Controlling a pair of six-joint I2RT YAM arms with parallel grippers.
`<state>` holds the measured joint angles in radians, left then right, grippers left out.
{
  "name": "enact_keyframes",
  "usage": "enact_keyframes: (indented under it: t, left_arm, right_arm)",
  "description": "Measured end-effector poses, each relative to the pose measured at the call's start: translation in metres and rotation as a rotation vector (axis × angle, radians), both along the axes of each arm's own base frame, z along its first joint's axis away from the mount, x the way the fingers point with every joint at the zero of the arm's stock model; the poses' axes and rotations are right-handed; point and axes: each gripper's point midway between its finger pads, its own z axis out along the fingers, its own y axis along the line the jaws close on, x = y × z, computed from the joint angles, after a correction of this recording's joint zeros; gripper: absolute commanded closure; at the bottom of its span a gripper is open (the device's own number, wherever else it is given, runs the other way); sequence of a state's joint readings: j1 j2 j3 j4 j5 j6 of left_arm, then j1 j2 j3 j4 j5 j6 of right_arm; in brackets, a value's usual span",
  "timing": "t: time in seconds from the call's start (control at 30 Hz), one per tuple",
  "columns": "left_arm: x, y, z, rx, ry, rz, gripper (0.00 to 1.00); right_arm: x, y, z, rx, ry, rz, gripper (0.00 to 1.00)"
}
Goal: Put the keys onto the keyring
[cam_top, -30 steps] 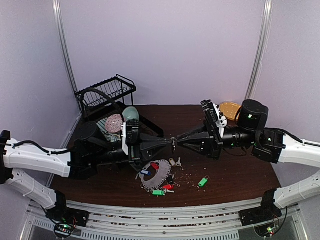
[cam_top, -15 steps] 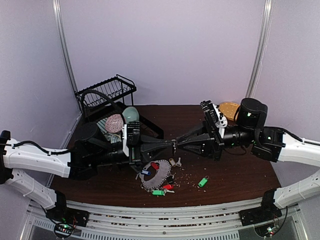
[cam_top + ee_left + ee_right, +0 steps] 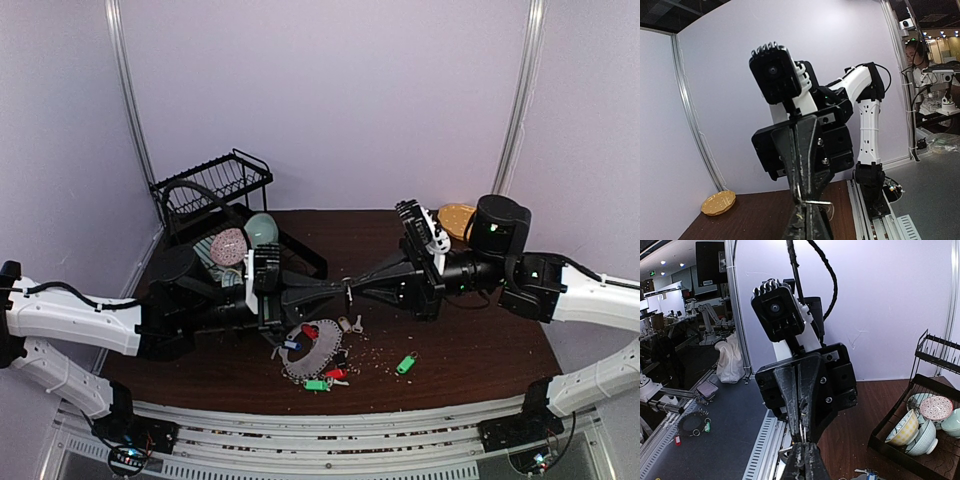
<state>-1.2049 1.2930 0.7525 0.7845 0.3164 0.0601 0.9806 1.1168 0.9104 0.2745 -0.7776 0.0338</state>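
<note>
Both arms meet tip to tip above the middle of the table. My left gripper is shut on a small thin wire loop. My right gripper is shut on the same wire loop from the other side. Below them the keyring, a flat oval grey ring with a bumpy rim, lies on the table. Keys lie on and around it: red tags, a blue tag, a green tag. Another green-tagged key lies apart to the right.
A black dish rack with bowls stands at the back left. A round yellow-orange plate sits at the back right, behind the right arm. Crumbs are scattered on the dark wooden table.
The right gripper's jaws have closed on the wire loop, and the right arm has edged slightly left. The left arm has stayed still and shut.
</note>
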Motion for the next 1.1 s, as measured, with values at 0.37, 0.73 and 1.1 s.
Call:
enact_keyframes:
  t: [0.37, 0.73, 1.1]
  left_arm:
    - [0.007, -0.002, -0.007, 0.032, 0.019, 0.038, 0.75]
    - [0.046, -0.010, -0.039, 0.272, 0.152, 0.234, 0.45]
    - [0.141, 0.044, -0.237, 0.813, 0.720, 0.608, 0.22]
  right_arm:
    - [-0.001, -0.004, -0.005, -0.027, -0.012, -0.012, 1.00]
    - [0.048, -0.031, -0.041, -0.269, -0.043, -0.355, 1.00]
    - [0.088, -0.047, -0.138, -0.589, 0.125, -0.596, 1.00]
